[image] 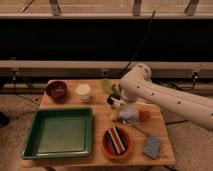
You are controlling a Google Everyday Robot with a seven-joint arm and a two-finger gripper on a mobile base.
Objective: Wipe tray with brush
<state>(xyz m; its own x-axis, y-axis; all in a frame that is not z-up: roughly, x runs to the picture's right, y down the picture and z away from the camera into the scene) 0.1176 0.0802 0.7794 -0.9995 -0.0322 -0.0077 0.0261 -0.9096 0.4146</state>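
Observation:
The green tray [59, 134] lies on the front left of the wooden table, with nothing in it. My white arm reaches in from the right and bends down over the middle of the table. The gripper [122, 111] hangs well above the table, just right of the tray's far right corner. A slim pale stick [141, 130], which may be the brush handle, runs from under the gripper toward the blue sponge [151, 146]. Its head is hidden.
An orange bowl [106, 148] holding a dark red and white item stands right of the tray. A dark red bowl [56, 90] and a white cup [83, 91] stand at the back left. A green item [106, 85] and a small orange thing [144, 114] flank the gripper.

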